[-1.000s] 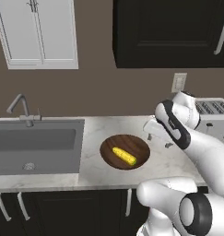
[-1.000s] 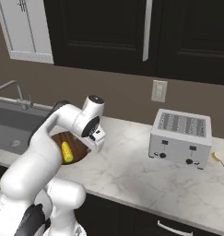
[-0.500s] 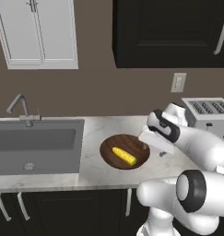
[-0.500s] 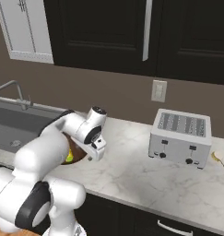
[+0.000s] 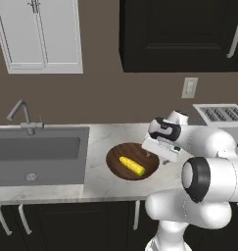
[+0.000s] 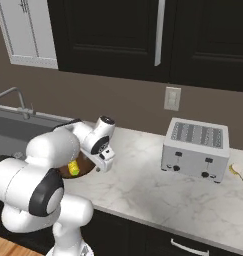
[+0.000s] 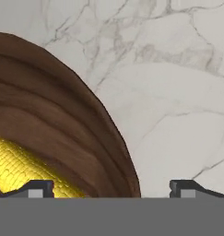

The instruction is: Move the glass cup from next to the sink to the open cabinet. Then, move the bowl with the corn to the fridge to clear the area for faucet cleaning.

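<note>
While the tool (image 7: 111, 188) hangs released astride the bowl's (image 7: 53, 124) rim, corn (image 5: 132, 165) lies inside on the table (image 5: 98, 184).

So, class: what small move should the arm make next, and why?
Probably lower the open tool straight down and close on the bowl rim: one finger sits over the corn side, the other over bare counter, straddling the rim.

White Franka arm (image 5: 208, 147) with dark joints folded low, elbow bent, wrist turned downward. Two-finger gripper (image 7: 111, 188) pointed down, jaws spread wide, nothing between them. Dark fingertips (image 7: 37, 188) stood well apart.
</note>
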{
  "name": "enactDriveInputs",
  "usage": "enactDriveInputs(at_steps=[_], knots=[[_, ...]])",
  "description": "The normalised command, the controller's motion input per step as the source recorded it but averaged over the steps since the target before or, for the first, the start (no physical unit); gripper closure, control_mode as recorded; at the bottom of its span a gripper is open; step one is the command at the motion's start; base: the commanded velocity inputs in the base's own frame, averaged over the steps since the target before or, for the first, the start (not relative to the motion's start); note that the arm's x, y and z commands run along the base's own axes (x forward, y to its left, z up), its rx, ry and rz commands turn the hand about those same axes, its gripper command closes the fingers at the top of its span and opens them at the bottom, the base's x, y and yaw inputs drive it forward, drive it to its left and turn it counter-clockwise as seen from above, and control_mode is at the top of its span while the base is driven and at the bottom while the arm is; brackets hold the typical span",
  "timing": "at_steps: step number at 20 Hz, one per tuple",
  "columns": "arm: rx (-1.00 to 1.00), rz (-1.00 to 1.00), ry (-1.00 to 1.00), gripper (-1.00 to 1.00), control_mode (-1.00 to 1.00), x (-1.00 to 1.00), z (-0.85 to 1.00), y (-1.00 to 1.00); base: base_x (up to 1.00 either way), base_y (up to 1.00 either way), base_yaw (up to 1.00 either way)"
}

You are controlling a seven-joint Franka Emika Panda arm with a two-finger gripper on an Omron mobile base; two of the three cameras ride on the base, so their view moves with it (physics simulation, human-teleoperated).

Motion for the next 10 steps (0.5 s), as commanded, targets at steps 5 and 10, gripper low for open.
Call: enactDriveInputs(at_steps=[5, 10], knots=[[0.0, 0.0, 0.0, -1.0, -1.0, 0.08, -0.32, 0.01, 0.0, 0.0, 0.0], [0.0, 0.0, 0.0, -1.0, -1.0, 0.21, -0.35, 0.05, 0.0, 0.0, 0.0]])
